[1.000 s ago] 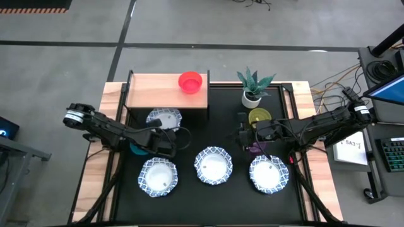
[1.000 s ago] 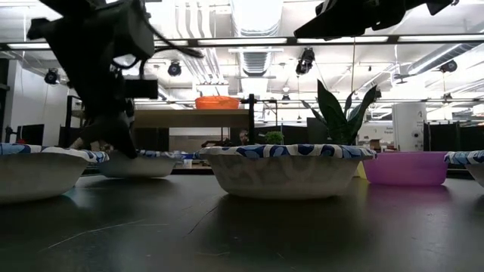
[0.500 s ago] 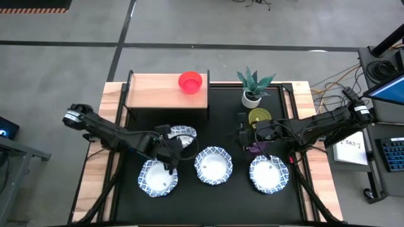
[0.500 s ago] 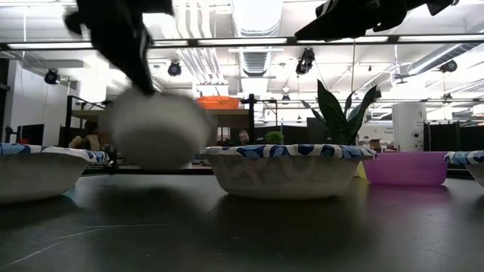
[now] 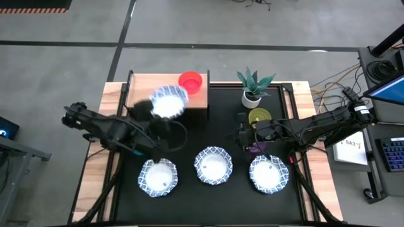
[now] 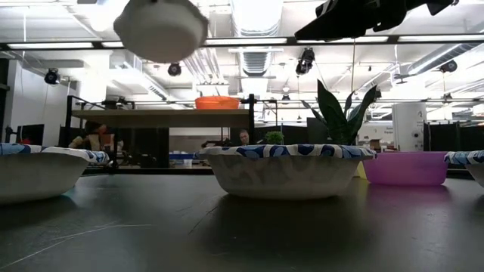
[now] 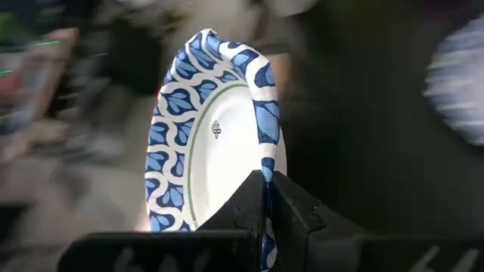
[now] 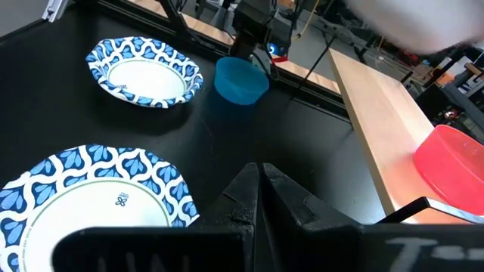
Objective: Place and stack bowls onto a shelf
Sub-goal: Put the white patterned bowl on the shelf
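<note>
My left gripper (image 7: 266,189) is shut on a white bowl with a blue patterned rim (image 5: 169,101), held high over the near edge of the wooden shelf (image 5: 151,94); the low view shows the bowl's underside (image 6: 160,26) near the ceiling lights. A red bowl (image 5: 190,81) sits on the shelf's right end. Three more blue-rimmed bowls (image 5: 158,176) (image 5: 213,165) (image 5: 269,174) rest in a row near the table's front. My right gripper (image 8: 257,177) is shut and hovers over the purple bowl (image 5: 255,149), beside the yellow-green bowl (image 5: 259,117). My left gripper pinches the bowl's rim (image 7: 265,162) between its two fingers, one inside the bowl and one outside. In the high view the hold is on the rim's left side (image 5: 153,108). The bowl is lifted clear of table and shelf, opening upward.
A small white pot with a green plant (image 5: 252,88) stands right of the shelf. A small blue bowl (image 8: 242,79) sits on the table's left part. The shelf's left and middle are bare wood. The table's wooden side rails (image 5: 95,164) flank the black top.
My left gripper has carried the blue-rimmed bowl off the table: first a little toward the right and up, then high up and toward the far edge, over the shelf's near edge. The bowl is now lifted clear. The right arm has kept still.
</note>
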You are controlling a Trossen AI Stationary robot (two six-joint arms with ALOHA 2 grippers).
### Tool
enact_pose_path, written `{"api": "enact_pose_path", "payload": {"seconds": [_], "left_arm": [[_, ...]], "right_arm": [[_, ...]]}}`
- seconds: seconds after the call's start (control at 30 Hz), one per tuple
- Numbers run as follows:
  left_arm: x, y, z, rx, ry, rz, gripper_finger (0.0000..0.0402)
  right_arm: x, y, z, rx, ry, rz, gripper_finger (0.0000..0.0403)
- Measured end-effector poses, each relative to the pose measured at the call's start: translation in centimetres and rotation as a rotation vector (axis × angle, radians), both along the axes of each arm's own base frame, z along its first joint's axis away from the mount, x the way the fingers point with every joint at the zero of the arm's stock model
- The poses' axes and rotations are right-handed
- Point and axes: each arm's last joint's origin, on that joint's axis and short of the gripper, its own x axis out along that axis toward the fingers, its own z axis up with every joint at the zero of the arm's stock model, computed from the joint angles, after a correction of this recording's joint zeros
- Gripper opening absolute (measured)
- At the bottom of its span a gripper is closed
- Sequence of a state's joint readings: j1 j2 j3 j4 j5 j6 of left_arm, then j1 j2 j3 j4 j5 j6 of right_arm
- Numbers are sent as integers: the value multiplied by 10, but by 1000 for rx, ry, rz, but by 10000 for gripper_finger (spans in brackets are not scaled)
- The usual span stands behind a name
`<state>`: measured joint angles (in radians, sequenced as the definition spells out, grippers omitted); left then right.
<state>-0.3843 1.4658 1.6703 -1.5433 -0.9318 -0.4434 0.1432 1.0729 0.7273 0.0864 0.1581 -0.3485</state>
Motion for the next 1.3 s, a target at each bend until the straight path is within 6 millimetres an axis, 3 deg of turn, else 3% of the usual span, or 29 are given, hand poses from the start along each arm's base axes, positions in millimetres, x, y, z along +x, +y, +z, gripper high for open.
{"api": "enact_pose_path", "payload": {"seconds": [0.23,0.4,0.6,0.73,0.9,1.1,1.3], "left_arm": [[-4,65,-8,59,23,279,0],[-8,118,-36,31,90,504,0],[-7,157,-80,5,97,627,0],[-9,165,-101,5,136,654,0],[-10,165,-112,5,154,656,0],[-4,167,-112,-8,96,636,4],[5,168,-105,-89,26,586,35]], "right_arm": [[0,0,0,0,0,0,9],[0,0,0,0,0,0,9],[0,0,0,-1,-1,1,9],[0,0,0,-1,0,1,9],[0,0,0,-2,-1,1,9],[0,0,0,-3,-1,1,9],[0,0,0,0,-1,0,9]]}}
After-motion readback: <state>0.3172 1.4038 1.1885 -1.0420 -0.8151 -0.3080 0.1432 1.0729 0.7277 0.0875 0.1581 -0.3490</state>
